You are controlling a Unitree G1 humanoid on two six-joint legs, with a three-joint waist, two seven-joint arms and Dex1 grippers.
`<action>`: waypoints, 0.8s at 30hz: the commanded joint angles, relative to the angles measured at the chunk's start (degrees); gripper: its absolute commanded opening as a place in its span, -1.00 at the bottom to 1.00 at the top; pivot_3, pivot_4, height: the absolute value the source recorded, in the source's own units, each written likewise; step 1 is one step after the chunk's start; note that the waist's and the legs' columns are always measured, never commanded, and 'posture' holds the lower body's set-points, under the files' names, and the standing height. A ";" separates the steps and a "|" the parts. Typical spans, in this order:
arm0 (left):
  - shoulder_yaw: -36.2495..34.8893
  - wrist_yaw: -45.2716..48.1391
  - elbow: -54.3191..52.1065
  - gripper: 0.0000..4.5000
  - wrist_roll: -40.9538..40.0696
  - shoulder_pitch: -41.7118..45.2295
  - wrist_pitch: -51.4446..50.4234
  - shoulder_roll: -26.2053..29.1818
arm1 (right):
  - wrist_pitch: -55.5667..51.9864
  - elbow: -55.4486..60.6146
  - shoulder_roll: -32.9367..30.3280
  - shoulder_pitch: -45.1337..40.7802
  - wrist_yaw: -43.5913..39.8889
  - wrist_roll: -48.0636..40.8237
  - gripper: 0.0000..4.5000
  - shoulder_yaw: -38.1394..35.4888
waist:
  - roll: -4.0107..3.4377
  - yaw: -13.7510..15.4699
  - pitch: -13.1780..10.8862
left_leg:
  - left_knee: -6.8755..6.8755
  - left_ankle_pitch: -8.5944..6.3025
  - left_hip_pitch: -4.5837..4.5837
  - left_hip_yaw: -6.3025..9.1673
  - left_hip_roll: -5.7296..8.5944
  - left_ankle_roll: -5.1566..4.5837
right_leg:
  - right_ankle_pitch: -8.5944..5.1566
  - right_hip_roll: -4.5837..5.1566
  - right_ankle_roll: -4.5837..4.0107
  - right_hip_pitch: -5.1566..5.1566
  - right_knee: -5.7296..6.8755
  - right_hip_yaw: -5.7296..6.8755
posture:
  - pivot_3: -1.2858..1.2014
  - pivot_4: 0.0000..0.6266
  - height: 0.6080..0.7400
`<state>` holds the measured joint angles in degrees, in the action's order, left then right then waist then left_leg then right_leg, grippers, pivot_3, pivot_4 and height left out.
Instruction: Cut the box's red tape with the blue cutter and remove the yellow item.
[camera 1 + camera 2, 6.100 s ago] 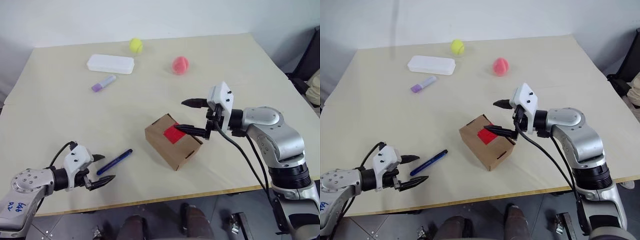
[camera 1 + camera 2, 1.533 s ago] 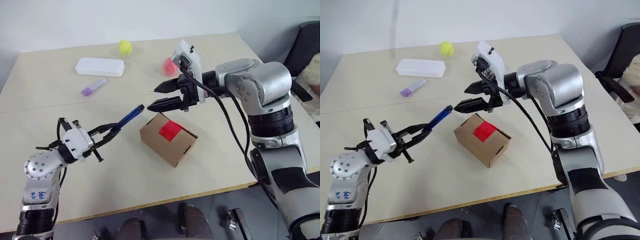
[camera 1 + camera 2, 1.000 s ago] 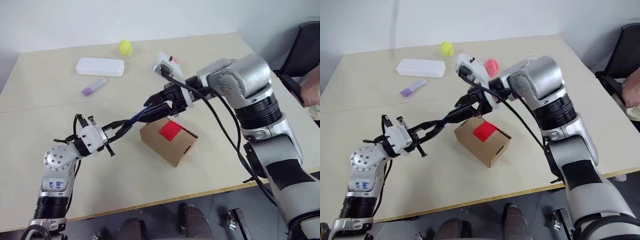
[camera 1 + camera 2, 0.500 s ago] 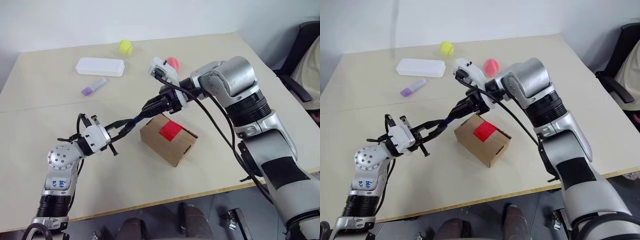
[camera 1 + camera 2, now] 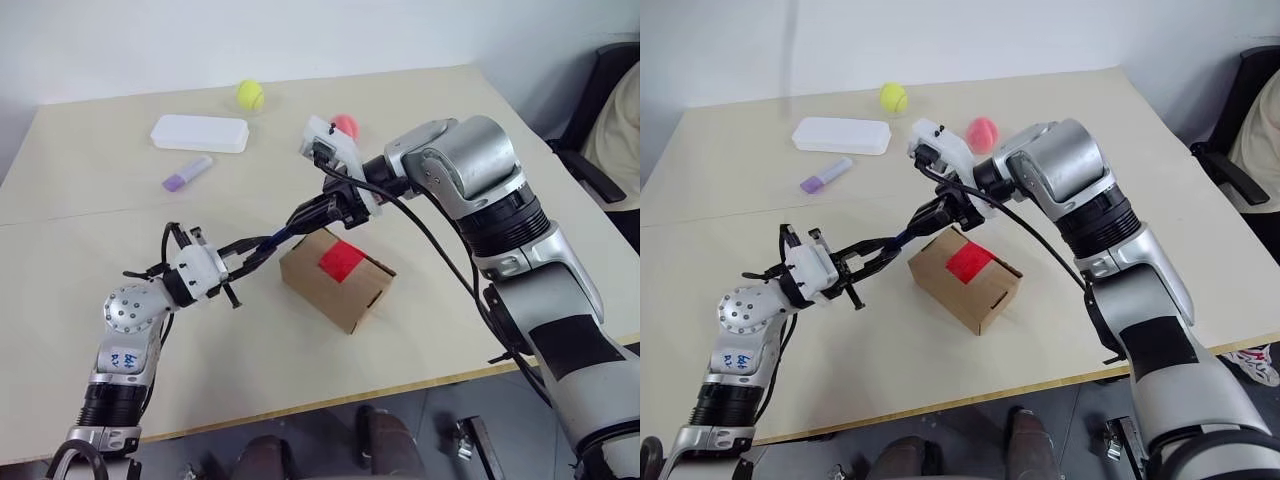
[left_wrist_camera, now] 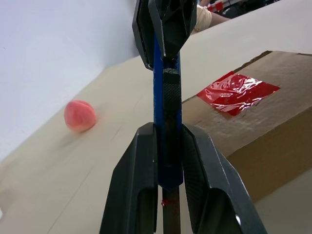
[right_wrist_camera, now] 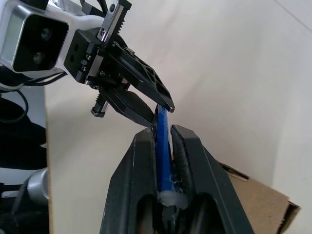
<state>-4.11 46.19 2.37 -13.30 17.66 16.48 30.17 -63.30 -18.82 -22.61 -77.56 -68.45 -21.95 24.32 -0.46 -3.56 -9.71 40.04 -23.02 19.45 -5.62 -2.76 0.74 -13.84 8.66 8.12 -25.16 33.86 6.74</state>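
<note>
Left gripper (image 5: 249, 252) and right gripper (image 5: 303, 213) both pinch the blue cutter (image 5: 275, 239) — above the box (image 5: 337, 278); red tape (image 5: 342, 260) uncut.

A pale beige worktop (image 5: 90, 300) is filling most of the scene, with a thin seam running across it. A plain white wall (image 5: 300, 35) is standing close behind its far edge. Grey floor (image 5: 440, 420) is showing beneath the near edge, and a dark chair (image 5: 605, 110) is sitting at the right.
</note>
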 commanded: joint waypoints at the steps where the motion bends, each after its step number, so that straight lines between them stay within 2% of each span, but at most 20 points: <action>1: -3.22 -3.50 -1.45 -0.25 -1.54 1.35 -7.11 1.73 | 0.92 0.62 -1.51 -0.33 1.96 0.06 -0.93 -4.49 | 0.00 -0.01 0.00 | -0.01 0.00 0.00 0.00 0.00 0.00 | 0.00 0.00 0.00 0.00 0.00 0.00 | 0.03 -0.52 1.00; 10: -10.66 -1.71 -2.32 0.99 -6.07 -0.83 -12.11 7.56 | -0.03 1.33 -3.51 -0.23 8.24 -1.21 -0.93 -14.09 | 0.00 -0.01 0.00 | -0.05 0.00 0.01 0.02 -0.01 0.00 | 0.00 0.00 0.00 -0.02 -0.01 0.02 | 0.03 -0.52 1.00; 16: -12.55 -0.28 -6.34 1.00 -8.24 -5.31 -17.23 10.10 | -2.12 4.34 -5.52 1.78 11.86 -1.87 -0.93 -18.12 | 0.00 0.05 -0.01 | -0.07 -0.01 0.02 0.01 -0.02 0.02 | 0.00 0.00 0.00 -0.02 -0.03 0.03 | 0.03 -0.52 1.00; 22: -5.24 -0.71 -19.14 1.00 -13.33 -5.10 -32.01 8.42 | -6.13 12.31 -8.65 6.56 16.23 -4.27 -0.93 -23.64 | 0.03 0.69 -0.02 | -0.02 -0.01 0.11 0.06 -0.02 0.02 | 0.00 0.00 0.00 -0.02 -0.05 0.02 | 0.03 -0.52 1.00; 24: -1.65 0.62 -22.06 0.82 -15.35 -2.98 -35.86 7.62 | -8.52 16.80 -10.59 8.91 17.54 -5.57 -0.93 -25.98 | 0.04 0.84 -0.03 | -0.02 -0.02 0.11 0.07 -0.02 0.03 | 0.00 0.00 0.00 -0.02 -0.05 0.03 | 0.03 -0.52 1.00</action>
<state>-7.41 46.06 -15.71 -26.01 13.25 -16.81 38.10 -70.20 -6.71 -31.45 -68.95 -51.87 -25.64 1.54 -0.42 -2.73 -9.74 40.02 -23.03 19.56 -5.53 -2.79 0.77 -13.84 8.65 8.12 -25.18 33.82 6.77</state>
